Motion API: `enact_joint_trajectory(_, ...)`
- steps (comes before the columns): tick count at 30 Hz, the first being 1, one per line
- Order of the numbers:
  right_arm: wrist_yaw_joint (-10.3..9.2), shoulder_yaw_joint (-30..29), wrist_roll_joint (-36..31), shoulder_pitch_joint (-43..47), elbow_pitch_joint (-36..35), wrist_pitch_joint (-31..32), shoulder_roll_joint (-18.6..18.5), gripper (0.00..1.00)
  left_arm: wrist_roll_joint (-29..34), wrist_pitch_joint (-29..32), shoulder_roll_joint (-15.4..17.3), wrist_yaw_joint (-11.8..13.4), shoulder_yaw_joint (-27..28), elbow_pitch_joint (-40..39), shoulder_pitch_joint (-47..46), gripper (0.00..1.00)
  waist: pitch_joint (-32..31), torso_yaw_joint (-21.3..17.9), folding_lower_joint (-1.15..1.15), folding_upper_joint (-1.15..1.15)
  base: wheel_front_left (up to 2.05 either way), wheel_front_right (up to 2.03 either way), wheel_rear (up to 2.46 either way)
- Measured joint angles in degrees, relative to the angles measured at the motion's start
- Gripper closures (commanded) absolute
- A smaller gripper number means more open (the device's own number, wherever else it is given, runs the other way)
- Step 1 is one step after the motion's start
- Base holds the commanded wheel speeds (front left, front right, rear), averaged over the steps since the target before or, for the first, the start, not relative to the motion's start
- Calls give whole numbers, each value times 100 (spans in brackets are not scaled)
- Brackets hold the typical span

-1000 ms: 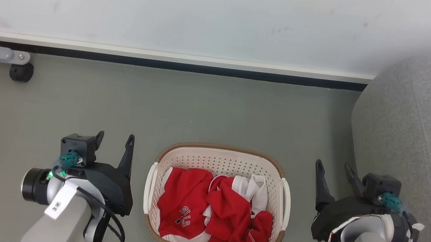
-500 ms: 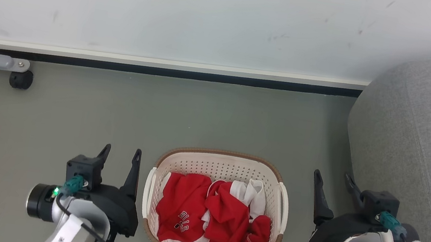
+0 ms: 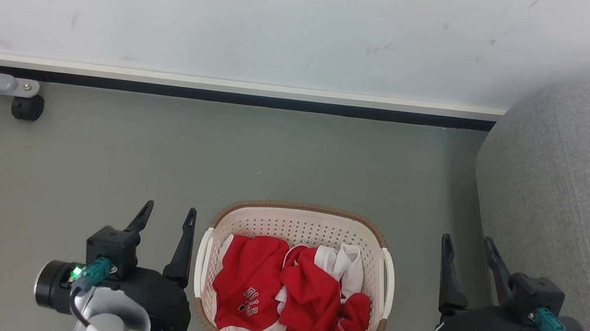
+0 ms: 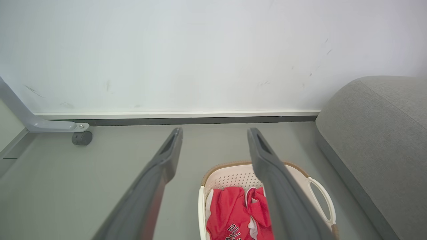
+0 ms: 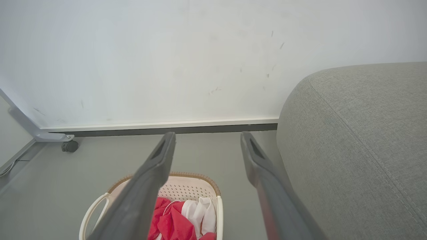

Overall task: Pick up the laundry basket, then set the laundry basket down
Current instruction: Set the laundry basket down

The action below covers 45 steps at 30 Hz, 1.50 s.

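Cream-white perforated plastic laundry basket (image 3: 303,227), brown woven rim, sits on grey floor (image 3: 155,149) between my grippers. Free floor toward 12, up to the white wall (image 3: 270,19). Grey fabric sofa (image 3: 580,199) crowds my right gripper (image 3: 466,240) at 3. At 9, left gripper (image 3: 170,208) is just beside the basket. Both spread, empty, fingers toward 12.

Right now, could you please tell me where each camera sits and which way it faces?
Head view: on the head, looking forward and down at the laundry basket; the left gripper and right gripper flank it, open.
Left wrist view: on the left wrist, looking along its fingers toward the wall.
Right wrist view: on the right wrist, along its fingers too, sofa at right.
Shared: all show the laundry basket.
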Motion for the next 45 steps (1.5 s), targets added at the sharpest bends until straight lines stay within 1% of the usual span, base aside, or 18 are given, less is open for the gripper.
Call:
enact_joint_trajectory(5, -51, -100, -58, 190, -302, 0, -10, 0, 53, 0, 43, 8, 120, -226, 170, 0, -3, 8, 0, 0, 0, 0, 0)
enact_joint_trajectory(7, -54, -134, -77, 265, -393, 0, -19, 0, 90, 0, 55, 53, 174, -320, 229, 0, -7, 10, 0, 0, 0, 0, 0)
enact_joint_trajectory(16, -141, -267, -198, 558, -861, -1, -52, 0, 235, 0, 83, 56, 368, -705, 515, 0, -52, 8, 0, 0, 0, 0, 0)
enact_joint_trajectory(25, -164, -405, -255, 798, -1230, -1, -58, 0, 353, 0, 83, 76, 546, -1031, 738, 0, -86, 21, 1, 0, 0, 0, 0)
enact_joint_trajectory(35, -202, -569, -272, 974, -1539, -1, -57, 0, 413, 0, 78, 101, 843, -1288, 945, 0, -116, 23, 1, 0, 0, 0, 0)
enact_joint_trajectory(45, -205, -666, -312, 1082, -1691, -1, -57, 0, 659, 0, 124, 105, 858, -1287, 1003, 0, -131, 49, 1, 0, 0, 0, 0)
